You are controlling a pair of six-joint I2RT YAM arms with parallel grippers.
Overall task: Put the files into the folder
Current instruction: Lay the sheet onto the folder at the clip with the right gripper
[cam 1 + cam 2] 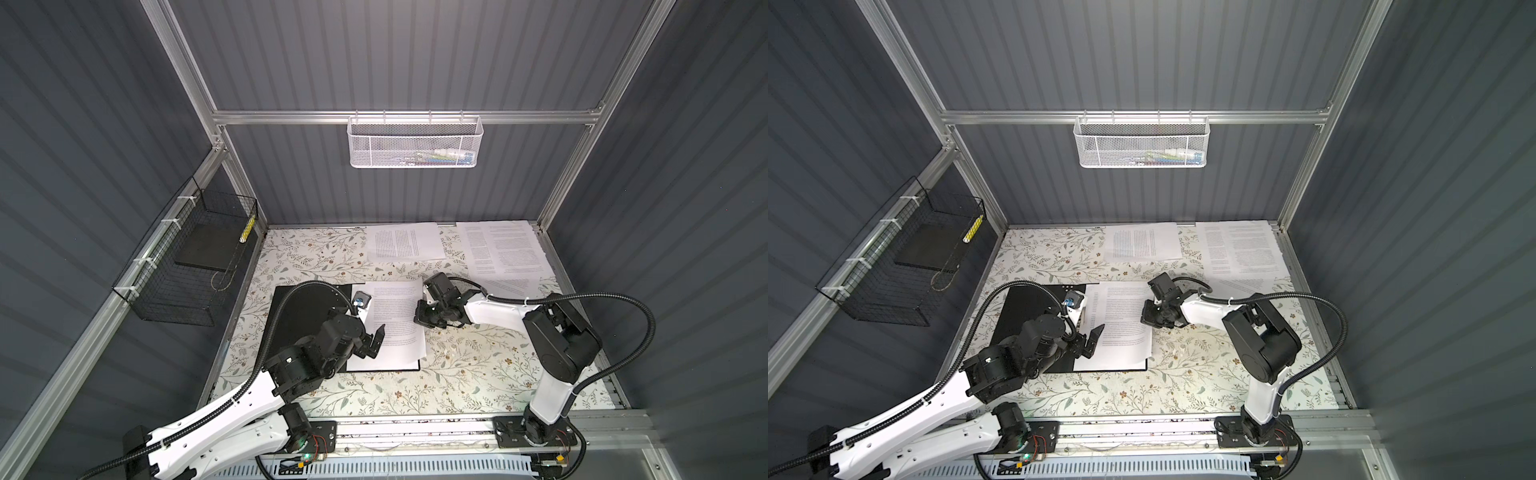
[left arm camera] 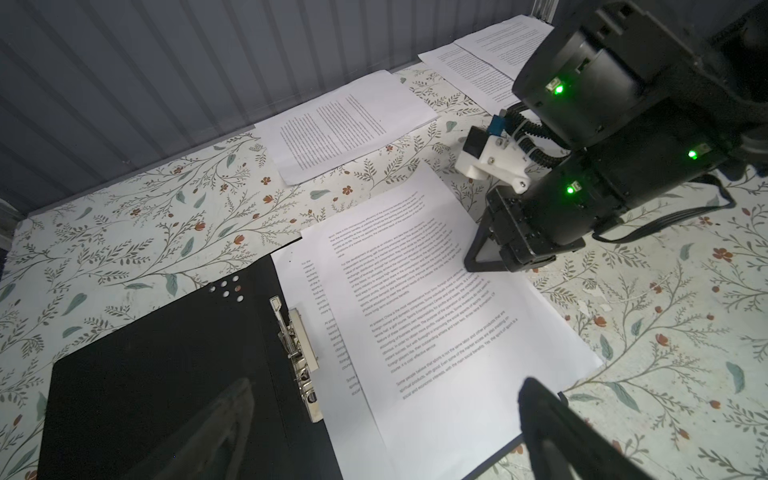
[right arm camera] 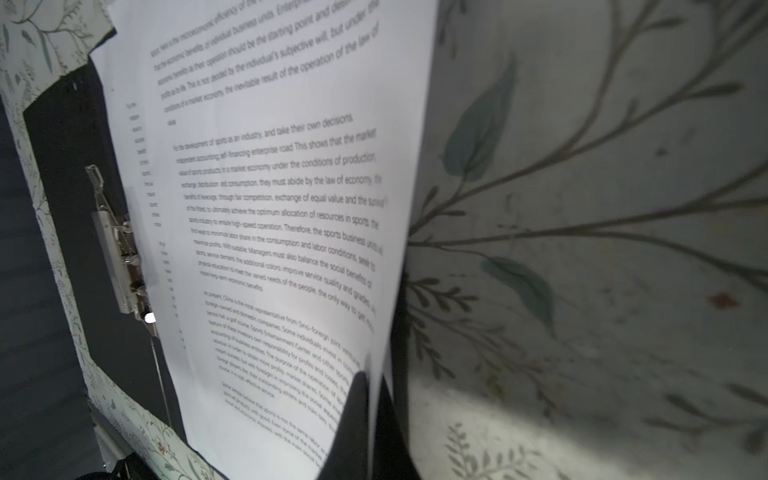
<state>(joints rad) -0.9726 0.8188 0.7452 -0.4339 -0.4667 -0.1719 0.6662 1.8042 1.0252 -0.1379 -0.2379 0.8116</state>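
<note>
The black folder lies open on the table, its metal clip along the middle. Two files overlap on its right half; the top sheet sits askew and hangs past the folder's right edge. My right gripper is shut on that sheet's right edge, lifting it slightly. My left gripper hovers open over the sheets' near left part, holding nothing. Other files lie at the back of the table.
A black wire basket on the left wall holds a dark grey slab. A white mesh basket hangs on the back rail. A partly covered sheet lies behind my right arm. Floral cloth covers the table.
</note>
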